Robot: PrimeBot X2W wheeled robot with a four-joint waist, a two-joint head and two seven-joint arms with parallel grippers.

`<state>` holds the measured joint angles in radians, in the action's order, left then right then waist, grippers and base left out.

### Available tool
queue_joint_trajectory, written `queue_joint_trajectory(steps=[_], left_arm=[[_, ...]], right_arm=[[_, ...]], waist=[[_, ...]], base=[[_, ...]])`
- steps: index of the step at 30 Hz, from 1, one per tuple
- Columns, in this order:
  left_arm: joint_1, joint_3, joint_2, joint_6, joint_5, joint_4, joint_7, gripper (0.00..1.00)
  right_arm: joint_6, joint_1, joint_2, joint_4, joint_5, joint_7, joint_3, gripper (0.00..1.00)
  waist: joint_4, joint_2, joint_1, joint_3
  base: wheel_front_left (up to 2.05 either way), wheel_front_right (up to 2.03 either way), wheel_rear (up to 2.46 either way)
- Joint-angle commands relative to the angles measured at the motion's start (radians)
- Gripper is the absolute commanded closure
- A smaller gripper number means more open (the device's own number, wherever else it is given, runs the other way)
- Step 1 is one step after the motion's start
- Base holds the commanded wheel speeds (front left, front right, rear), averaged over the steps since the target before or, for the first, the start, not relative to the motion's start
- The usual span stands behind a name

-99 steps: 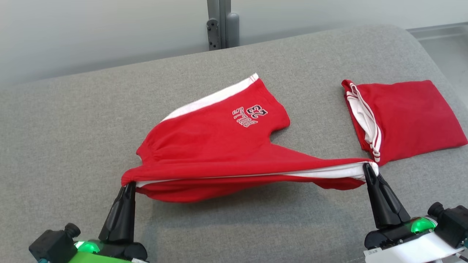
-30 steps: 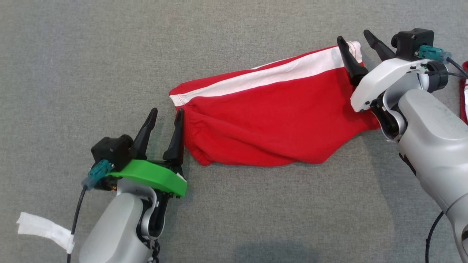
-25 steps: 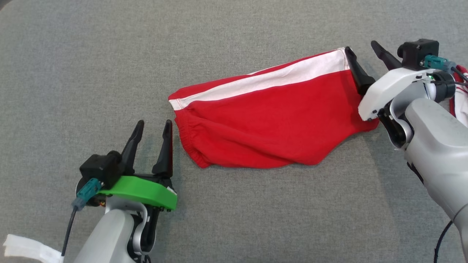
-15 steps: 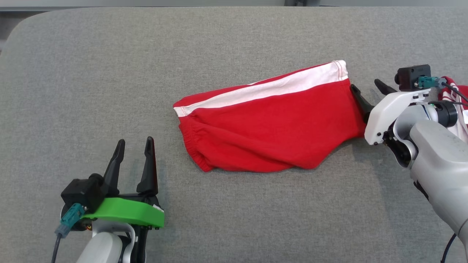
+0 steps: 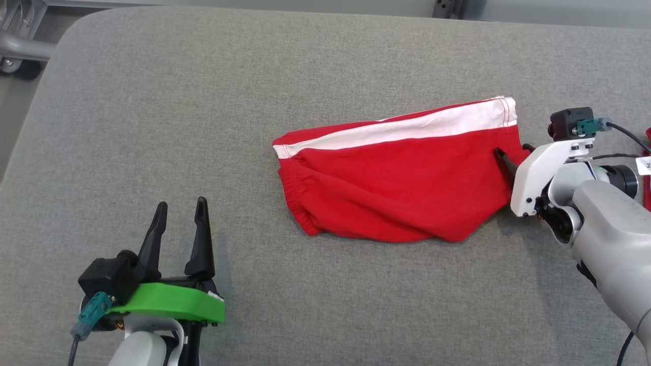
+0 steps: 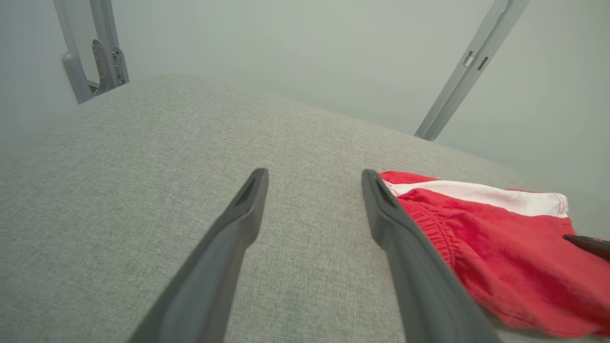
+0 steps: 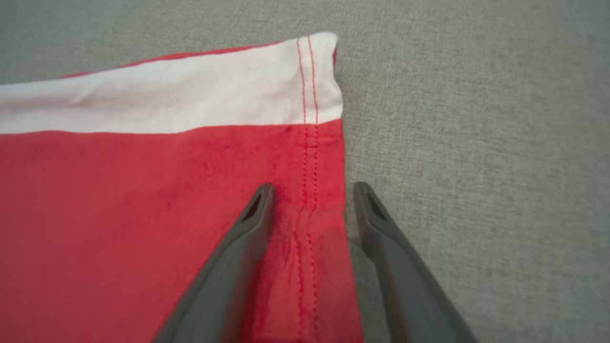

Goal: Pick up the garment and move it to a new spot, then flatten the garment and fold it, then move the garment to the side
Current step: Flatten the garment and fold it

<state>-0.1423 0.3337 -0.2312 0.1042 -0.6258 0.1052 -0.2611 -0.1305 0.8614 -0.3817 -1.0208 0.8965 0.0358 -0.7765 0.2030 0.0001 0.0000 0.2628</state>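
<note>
Plainly the right pincer (image 7: 313, 188) stands released, its two dark fingers astride the stitched leg hem (image 7: 310, 143) of the folded red cloth shorts with a white side stripe (image 5: 402, 188): one finger is over red cloth, the other over the grey fabric-covered table (image 5: 203, 101). The shorts lie flat, right of the table's middle, long axis running left to right. Their gathered waistband (image 5: 291, 185) points toward the left pincer (image 5: 181, 202), which hangs released, well apart from them.
</note>
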Motion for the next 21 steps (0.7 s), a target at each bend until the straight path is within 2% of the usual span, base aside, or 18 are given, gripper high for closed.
queue_joint_trajectory(steps=[1,9,21], left_arm=[[0.015,-0.005,0.001,-0.005,-0.007,0.002,-0.005,0.00],[0.032,-0.010,-0.007,-0.003,0.005,-0.010,-0.005,0.00],[0.043,-0.003,-0.044,-0.007,0.013,-0.031,0.018,0.00]], right_arm=[[0.000,-0.034,0.007,-0.001,0.007,0.013,-0.012,1.00],[0.000,-0.049,0.002,0.045,0.033,-0.033,-0.022,1.00],[0.000,-0.173,-0.037,0.181,0.104,-0.148,-0.007,1.00]], waist=[[0.000,-0.0001,0.0000,-0.004],[-0.049,-0.0001,0.0000,-0.037],[-0.219,-0.0001,0.0000,-0.086]], base=[[0.00,0.00,0.00],[0.00,0.00,0.00],[0.00,0.00,0.00]])
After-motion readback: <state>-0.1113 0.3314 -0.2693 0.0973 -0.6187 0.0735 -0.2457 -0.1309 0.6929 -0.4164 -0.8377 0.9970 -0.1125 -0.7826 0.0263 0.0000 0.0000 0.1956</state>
